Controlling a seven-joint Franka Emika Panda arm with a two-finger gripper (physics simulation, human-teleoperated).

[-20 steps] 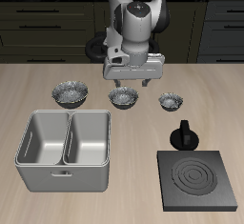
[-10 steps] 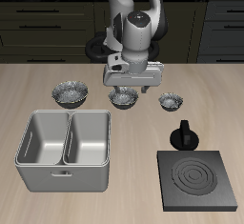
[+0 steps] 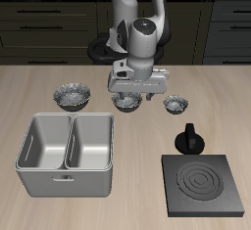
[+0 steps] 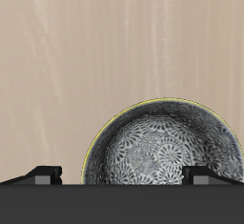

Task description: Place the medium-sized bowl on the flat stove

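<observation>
- The flat square black stove (image 3: pixel 205 186) with concentric grey burner rings is lying nearest the table's front edge, its upright black knob (image 3: pixel 189 139) standing at its far edge, toward the bowls.
- The grey double-compartment metal bin (image 3: pixel 67 153) is sitting beside the stove, well apart from it, with its long axis running along the table's front edge.
- Farther back from the stove, three alike speckled bowls are standing in a row parallel to that edge: the slightly larger speckled bowl (image 3: pixel 73 96) behind the bin, the medium-sized round bowl (image 3: pixel 126 102) with a grey-and-white speckled metallic pattern in the middle, and the smallest speckled bowl (image 3: pixel 175 104) just behind the knob.
- The medium-sized bowl is resting upright on the wooden table (image 3: pixel 137 141), mouth facing up; in the wrist view (image 4: pixel 167 147) its inside is showing a dense floral-looking pattern and a thin yellowish-lit dark rim. Being round, it has no long axis.
- The white-and-grey two-finger gripper (image 3: pixel 135 87) is hanging directly over the medium-sized bowl, its jaws spread apart and straddling the rim, fingertips (image 4: pixel 43 174) showing on either side without clamping.
</observation>
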